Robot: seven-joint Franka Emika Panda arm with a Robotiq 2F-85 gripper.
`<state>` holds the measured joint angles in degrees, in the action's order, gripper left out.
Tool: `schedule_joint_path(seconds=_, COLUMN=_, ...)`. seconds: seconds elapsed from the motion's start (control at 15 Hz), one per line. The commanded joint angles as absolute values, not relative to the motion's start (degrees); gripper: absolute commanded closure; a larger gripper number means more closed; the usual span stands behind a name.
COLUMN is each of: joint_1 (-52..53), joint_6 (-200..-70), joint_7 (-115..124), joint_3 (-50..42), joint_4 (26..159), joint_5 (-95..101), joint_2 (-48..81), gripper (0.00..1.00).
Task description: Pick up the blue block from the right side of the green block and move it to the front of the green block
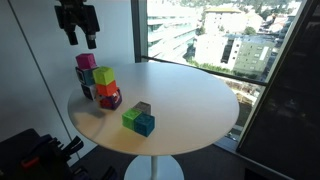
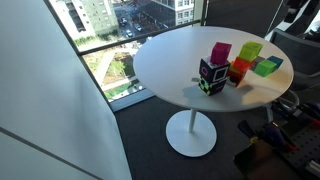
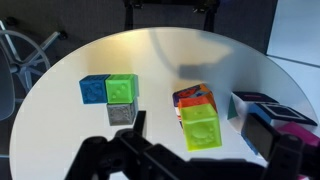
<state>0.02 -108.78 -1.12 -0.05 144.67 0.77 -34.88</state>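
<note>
Not begun: open, empty end effector [image 1: 82, 42] hangs high; wrist view shows small teal-blue cube [image 3: 94, 89] touching small lime-green cube [image 3: 122, 89] at nine o'clock.

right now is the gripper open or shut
Open: the gripper hangs high over the table, jaws apart, nothing between them.

Teal on the blue block [image 3: 94, 89]; bright lime on the green block [image 3: 122, 89]; dark grey on the small cube [image 3: 121, 113]. Glossy white on the table [image 3: 150, 50]. Magenta, lime, orange among the stacked cubes [image 1: 104, 76]; black with bright multicoloured patches on the patterned cube [image 2: 211, 77]. Black on the gripper [image 1: 81, 40].
</note>
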Motion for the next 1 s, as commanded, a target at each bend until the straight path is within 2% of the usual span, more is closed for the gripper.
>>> schedule_joint_path(seconds=0.0, joint_1=-0.01, joint_6=-108.63, joint_7=-1.04, joint_3=-0.14, joint_4=144.39, joint_5=0.84, joint_2=-34.74, gripper=0.0)
schedule_joint_path(seconds=0.93, joint_1=-4.3, joint_6=-111.87, joint_7=-2.08, joint_3=-3.46, joint_4=143.08, joint_5=3.97, joint_2=-30.95, gripper=0.0)
